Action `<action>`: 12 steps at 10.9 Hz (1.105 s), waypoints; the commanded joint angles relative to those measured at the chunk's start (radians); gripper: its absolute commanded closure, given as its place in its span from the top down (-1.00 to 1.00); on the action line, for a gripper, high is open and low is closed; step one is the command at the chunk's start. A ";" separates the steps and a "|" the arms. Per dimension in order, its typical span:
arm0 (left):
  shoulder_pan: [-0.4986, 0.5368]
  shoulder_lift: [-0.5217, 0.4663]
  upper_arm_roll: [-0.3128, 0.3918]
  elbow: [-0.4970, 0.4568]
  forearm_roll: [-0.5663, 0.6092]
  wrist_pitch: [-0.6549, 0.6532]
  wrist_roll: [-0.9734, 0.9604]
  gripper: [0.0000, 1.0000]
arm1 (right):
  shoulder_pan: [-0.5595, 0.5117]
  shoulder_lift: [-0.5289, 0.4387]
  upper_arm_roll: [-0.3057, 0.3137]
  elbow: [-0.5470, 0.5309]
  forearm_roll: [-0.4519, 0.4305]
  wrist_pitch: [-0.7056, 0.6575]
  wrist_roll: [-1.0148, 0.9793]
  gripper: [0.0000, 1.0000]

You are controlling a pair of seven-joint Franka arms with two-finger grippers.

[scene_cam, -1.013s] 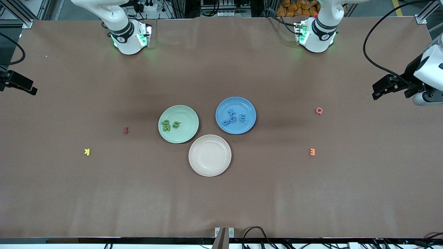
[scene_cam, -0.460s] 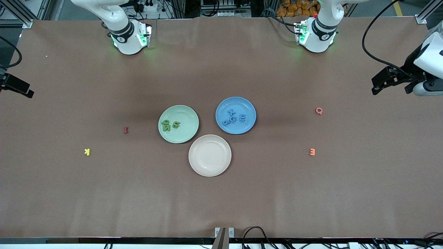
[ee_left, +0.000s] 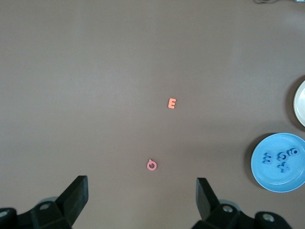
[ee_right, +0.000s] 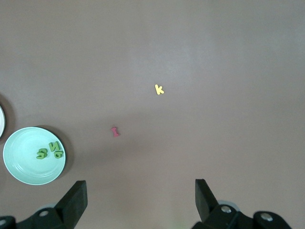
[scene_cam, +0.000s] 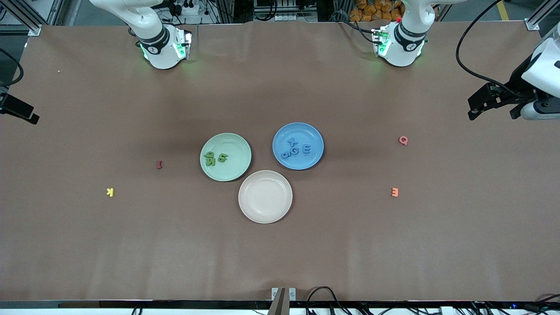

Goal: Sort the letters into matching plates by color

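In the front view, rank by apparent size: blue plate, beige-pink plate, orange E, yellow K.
1. Blue plate and beige-pink plate: look alike, no ranking.
2. Orange E and yellow K: far smaller, also alike.

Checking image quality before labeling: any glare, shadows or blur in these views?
Front view: even light, green glow at the arm bases, soft shadows by the plates. Left wrist view: sharp, blue plate cut off. Right wrist view: faint shadow beside the green plate.

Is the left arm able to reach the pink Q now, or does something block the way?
Probably yes. The left end effector hangs open and empty over bare table at the left arm's end, and the pink Q lies alone there, with nothing between them; the orange E lies apart, nearer the front camera.
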 commanded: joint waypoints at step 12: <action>0.017 0.016 -0.010 0.015 -0.021 0.019 0.020 1.00 | 0.000 -0.020 0.012 -0.028 0.000 0.032 0.006 1.00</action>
